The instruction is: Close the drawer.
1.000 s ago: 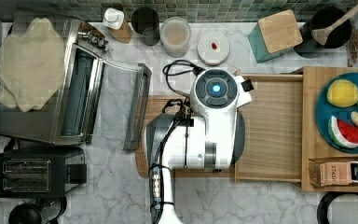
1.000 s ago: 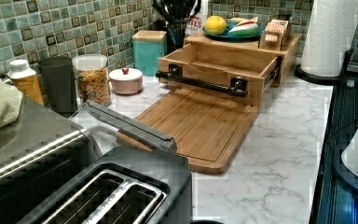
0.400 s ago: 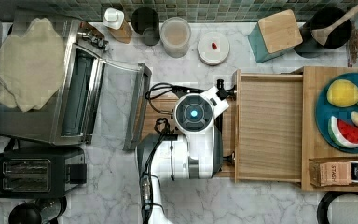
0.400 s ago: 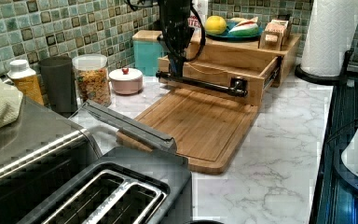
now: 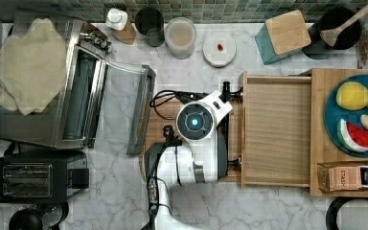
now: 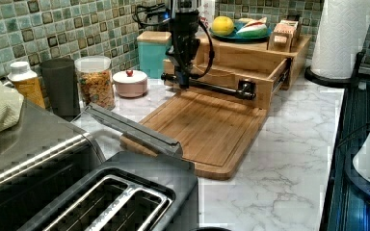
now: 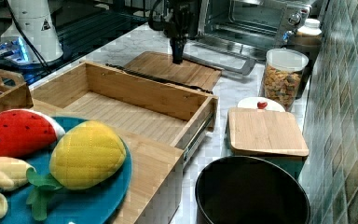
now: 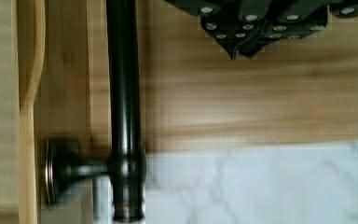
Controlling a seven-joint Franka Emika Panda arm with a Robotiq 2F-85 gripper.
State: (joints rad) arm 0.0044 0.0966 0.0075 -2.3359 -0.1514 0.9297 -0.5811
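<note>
The drawer (image 5: 275, 129) stands pulled out of the light wooden cabinet (image 5: 318, 143), its flat bottom bare. A black bar handle (image 5: 226, 124) runs along its front. My arm (image 5: 195, 122) hangs over the darker cutting board (image 5: 160, 120) right in front of that handle. In the left view my gripper (image 6: 183, 79) points straight down, its tip at the handle (image 6: 212, 87) near the end closest to the tiled wall. The wrist view shows the fingertips (image 8: 235, 44) pressed together, shut on nothing, beside the handle bar (image 8: 123, 93). I cannot tell whether they touch it. The right view has the gripper (image 7: 177, 56) beyond the drawer (image 7: 121, 112).
A blue plate (image 5: 352, 120) with toy fruit sits on the cabinet top. A toaster oven (image 5: 76, 81) with its door down lies at the top view's left, a toaster (image 5: 33, 175) below it. Jars, a white dish and a teal box (image 5: 282, 36) line the wall.
My arm has moved off the drawer toward the top view's left and come down in front of the handle. The drawer has stayed where it was.
</note>
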